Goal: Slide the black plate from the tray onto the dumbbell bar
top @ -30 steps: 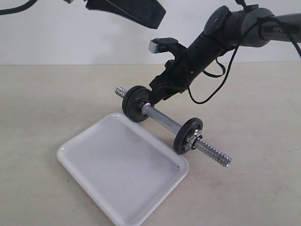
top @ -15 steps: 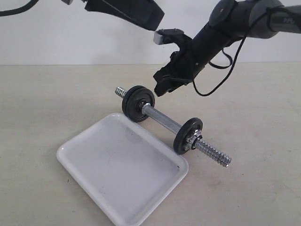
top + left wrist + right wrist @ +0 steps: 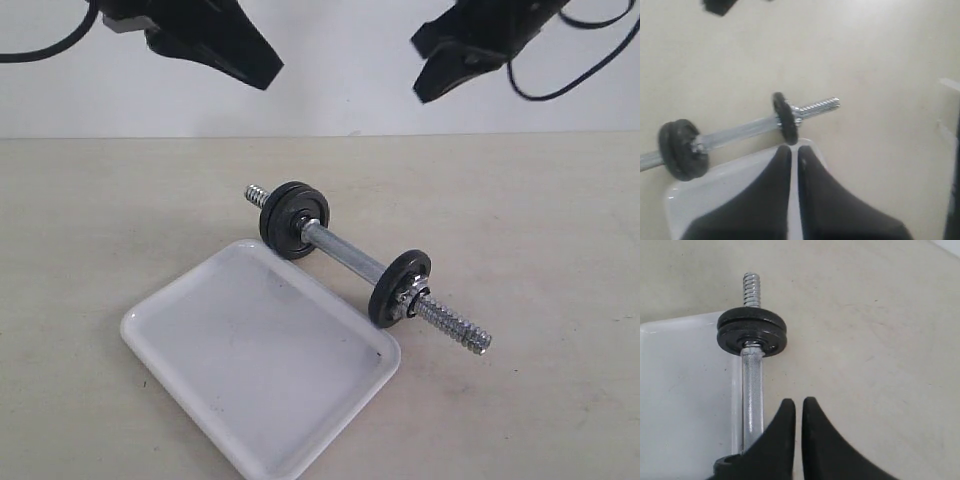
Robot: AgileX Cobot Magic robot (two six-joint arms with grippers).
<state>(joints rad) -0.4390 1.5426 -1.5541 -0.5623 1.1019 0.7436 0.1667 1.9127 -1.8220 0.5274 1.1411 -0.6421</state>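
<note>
Plate (image 3: 292,220), matte black, on chrome bar (image 3: 345,255), white tray (image 3: 250,350)

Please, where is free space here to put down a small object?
The shallow white rectangular tray holds nothing, so its whole floor is free. The beige table is bare right of the slim chrome dumbbell bar and left of the tray. Crowded: the strip where the bar and its black discs run beside the tray.

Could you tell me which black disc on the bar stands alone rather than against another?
The single disc at the dumbbell bar's long-threaded end, with the silver nut outside it; the paired discs sit pressed together at the other end.
</note>
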